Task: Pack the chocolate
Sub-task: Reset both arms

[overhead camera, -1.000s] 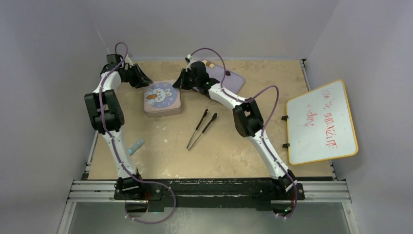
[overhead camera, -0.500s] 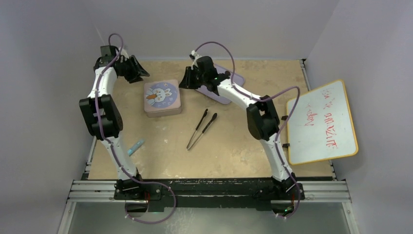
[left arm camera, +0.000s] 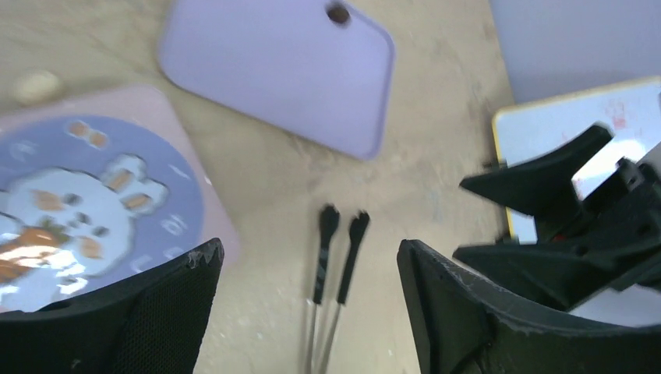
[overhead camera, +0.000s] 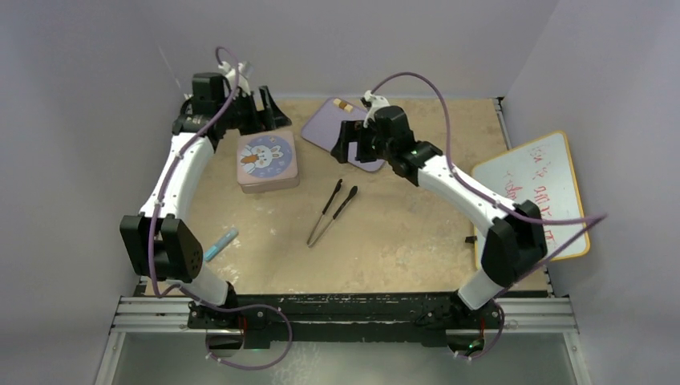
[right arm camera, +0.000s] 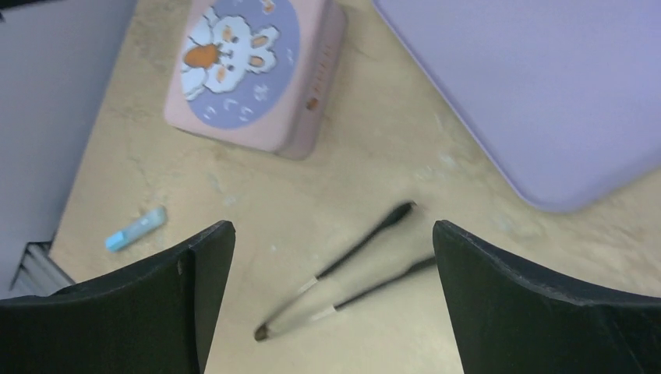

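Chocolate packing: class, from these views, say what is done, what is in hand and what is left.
Done: nothing visibly; the rabbit tin is closed. In hand: nothing; the left tool and right tool are open and empty. Left: what look like chocolate pieces lie on the purple board; the tweezers lie untouched.

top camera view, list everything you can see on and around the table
tin: one, pink with rabbit lid, far left of table
board: one, lilac, far middle
chocolate: about two tiny pieces, cream and brown, on the board's far edge
tweezers: one pair, black, table centre
small stick: one, light blue, near left edge
whiteboard: one, white, orange rim, right side
table: one, tan
left gripper: one, black, open, by the tin
right gripper: one, black, open, over the board
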